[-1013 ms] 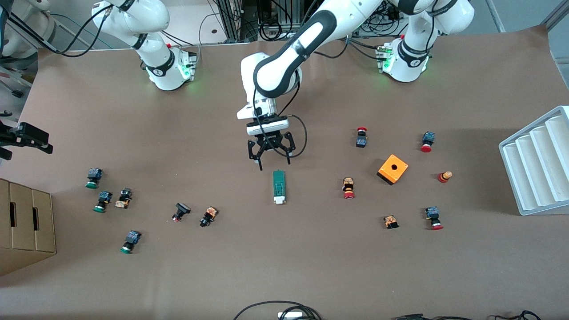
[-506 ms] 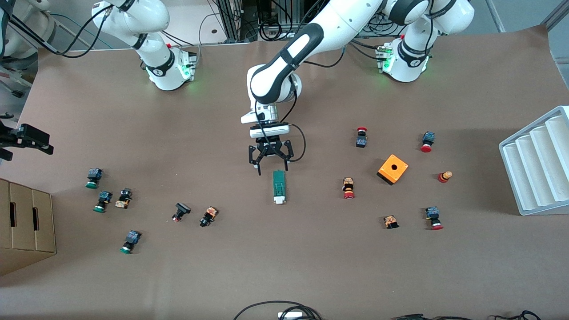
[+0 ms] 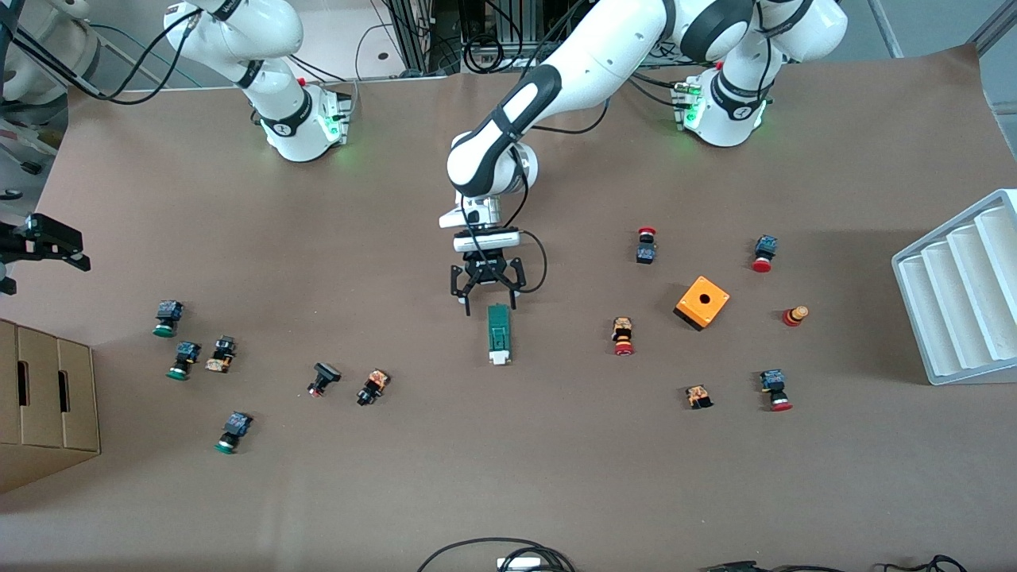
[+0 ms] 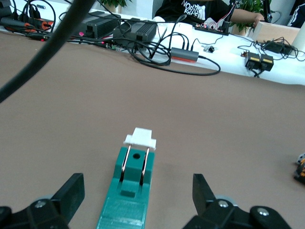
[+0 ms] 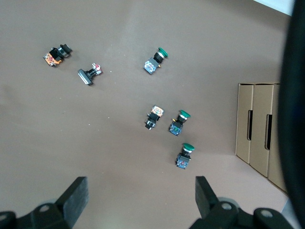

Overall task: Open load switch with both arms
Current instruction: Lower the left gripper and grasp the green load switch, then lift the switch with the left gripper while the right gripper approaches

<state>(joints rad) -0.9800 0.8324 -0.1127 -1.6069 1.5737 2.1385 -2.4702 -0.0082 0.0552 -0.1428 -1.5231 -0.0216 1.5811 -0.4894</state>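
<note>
A: One arm did most of the moving. Over the last second the left gripper point(image 3: 486, 292) sank from above the middle of the table and crept toward the load switch point(image 3: 498, 334), until its fingertips hung just over the end of the switch farthest from the front camera. Its fingers stayed spread wide, holding nothing.

B: And the switch itself?

A: It had not shifted. It lay flat on the brown table point(image 3: 508, 477) at the middle, its white block pointing toward the front camera. I judged this the approach still in progress; no grip had been made, and opening it had not begun.

B: What about the right arm?

A: It only turned its gripper a little, nearly in place. The front view showed its gripper only at that picture's edge, over the right arm's end of the table, above the cardboard box point(image 3: 48, 397). The right gripper point(image 5: 138, 200) showed properly only in its own wrist view: fingers wide apart, empty, looking down on green-capped buttons point(image 5: 183, 155) beside the box.

B: Did the left wrist view add anything?

A: Yes. It showed the switch point(image 4: 131, 188) lined up between the open fingers point(image 4: 71, 193), with two thin metal strips running along its top to the white block, which the front view could not resolve.
</note>
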